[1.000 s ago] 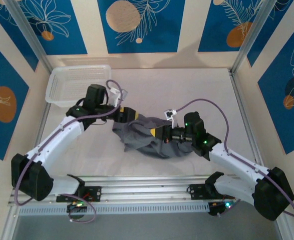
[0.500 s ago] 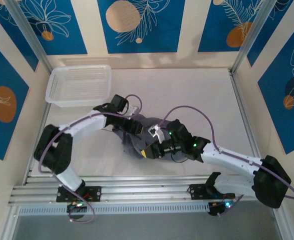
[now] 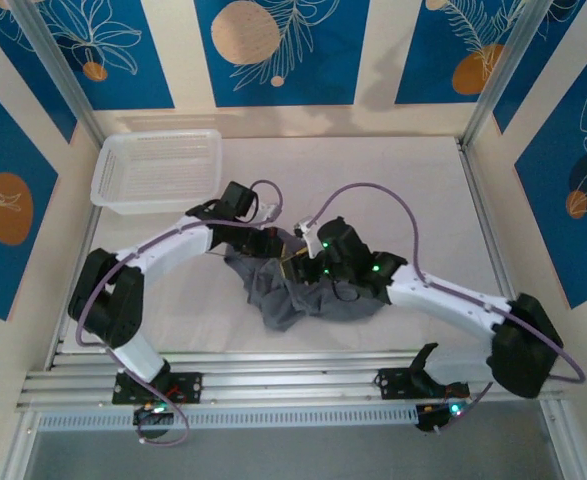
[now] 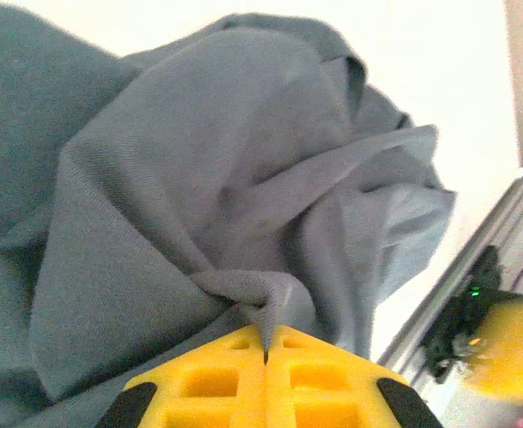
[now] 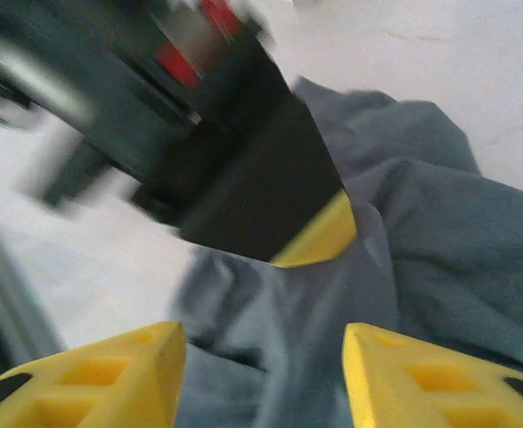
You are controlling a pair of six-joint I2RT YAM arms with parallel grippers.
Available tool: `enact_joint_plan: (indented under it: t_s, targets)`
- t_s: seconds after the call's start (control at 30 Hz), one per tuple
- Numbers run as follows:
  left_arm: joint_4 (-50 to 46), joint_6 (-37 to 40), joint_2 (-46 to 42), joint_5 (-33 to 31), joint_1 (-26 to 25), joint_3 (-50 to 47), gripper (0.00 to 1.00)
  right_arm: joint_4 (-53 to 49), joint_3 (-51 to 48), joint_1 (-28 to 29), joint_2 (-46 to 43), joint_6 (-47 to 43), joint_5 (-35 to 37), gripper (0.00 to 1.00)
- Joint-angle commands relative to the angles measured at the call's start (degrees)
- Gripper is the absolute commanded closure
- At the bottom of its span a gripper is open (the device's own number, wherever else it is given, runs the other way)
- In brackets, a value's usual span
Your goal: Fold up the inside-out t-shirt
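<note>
The inside-out t-shirt (image 3: pixel 308 298) lies crumpled in a slate-grey heap at the middle of the table. My left gripper (image 3: pixel 275 244) sits at the heap's upper left edge. In the left wrist view its yellow jaws (image 4: pixel 265 332) are shut on a raised fold of the t-shirt (image 4: pixel 199 178). My right gripper (image 3: pixel 296 264) hovers right beside it over the cloth. In the right wrist view it stands open (image 5: pixel 259 348) above the t-shirt (image 5: pixel 421 250), nothing between its fingers, with the left gripper's black and yellow tip (image 5: pixel 319 239) just ahead.
A white mesh-sided basket (image 3: pixel 158 170) stands at the back left corner. An aluminium rail (image 3: pixel 293 366) runs along the near edge by the arm bases. Bare table surface lies to the right (image 3: pixel 423 200) and behind the heap.
The left gripper has closed on a fold at the heap's upper left. The right gripper has let go, opened, and moved from the heap's near side up next to the left one.
</note>
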Motion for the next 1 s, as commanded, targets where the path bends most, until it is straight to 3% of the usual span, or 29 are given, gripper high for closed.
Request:
enact_joint_plan:
  t_s: [0.0, 0.2, 0.23, 0.3, 0.33, 0.4, 0.5, 0.57, 0.7, 0.83, 0.97]
  targets:
    - [-1.06, -3.26, -2.36, 3.25, 0.66, 2.63, 1.0, 3.66, 1.39, -0.36, 5.76, -5.47, 3.48, 0.47]
    - [-4.07, -5.21, -2.38, 1.32, 1.59, 4.46, 1.0, 5.27, 4.18, -0.42, 12.34, -3.39, -0.67, 0.51]
    - [-3.77, -5.59, -2.51, 1.71, 1.81, 4.44, 1.0, 5.01, 4.45, -0.49, 12.58, -3.25, -1.22, 0.57]
    - [-3.14, -5.89, -2.94, 1.96, 2.47, 4.09, 1.0, 2.76, 5.51, -0.84, 12.53, -2.6, -2.54, 0.84]
    - [-3.41, -5.43, -2.93, 1.19, 2.78, 4.12, 1.0, 1.86, 5.89, -1.09, 11.78, -2.19, -4.41, 0.92]
    - [-5.14, -3.29, -2.64, -3.64, 3.85, 4.28, 1.0, 3.03, 4.49, -1.29, 8.29, -0.83, -10.62, 0.99]
    - [-6.45, 0.03, -1.5, -11.67, 5.75, 3.93, 0.94, 10.97, -0.51, -4.56, 2.98, 5.7, -25.28, 1.0]
    - [-5.11, 0.19, -2.13, -11.74, 6.75, 2.86, 0.86, 17.05, -3.69, -7.86, 1.46, 11.32, -32.88, 1.0]
    - [-2.08, -0.54, -9.61, -11.19, 6.98, -0.35, 0.59, 22.47, -6.33, -11.41, 1.28, 16.21, -36.31, 1.0]
    - [-1.47, 0.01, -21.21, -13.59, 6.9, -6.16, 0.55, 25.27, -6.57, -13.8, 3.41, 19.72, -38.34, 1.0]
    - [9.55, 1.57, -31.4, 1.0, 5.32, -16.55, 0.58, 26.47, -5.72, -15.09, 5.23, 21.62, -39.64, 1.0]
